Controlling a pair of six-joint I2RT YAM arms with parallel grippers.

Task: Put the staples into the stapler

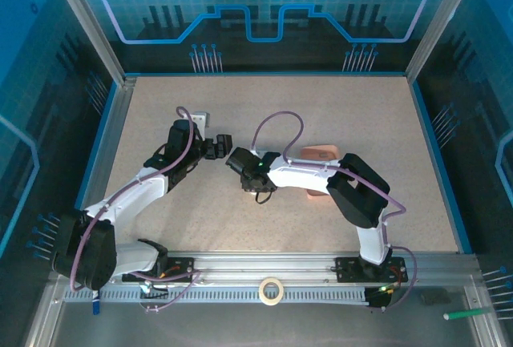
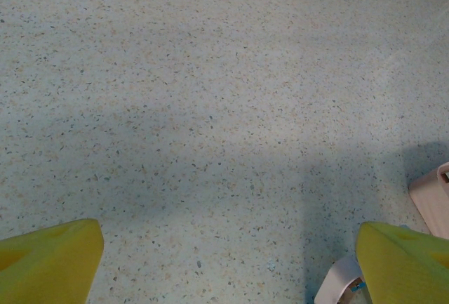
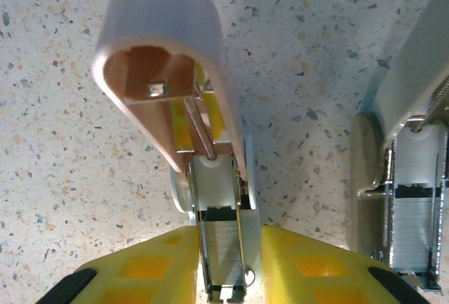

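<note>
A pale pink mini stapler [image 3: 161,30] lies with its lid swung up and its metal channel bare. A strip of grey staples [image 3: 221,248] sits in that channel, below the white pusher and spring. My right gripper [image 3: 229,234] straddles the channel, one yellow finger close on each side, jaws slightly apart. A second open stapler [image 3: 414,72], also holding staples [image 3: 412,227], lies just to the right. My left gripper [image 2: 228,225] is wide open over bare table. In the top view the left gripper [image 1: 218,147] and the right gripper [image 1: 238,160] nearly meet at mid-table.
A salmon-pink tray [image 1: 318,155] lies behind the right forearm. Pale pink pieces [image 2: 340,279] show by my left gripper's right finger. A tape roll [image 1: 272,290] rests on the front rail and a green pen [image 1: 469,312] lies at the front right.
</note>
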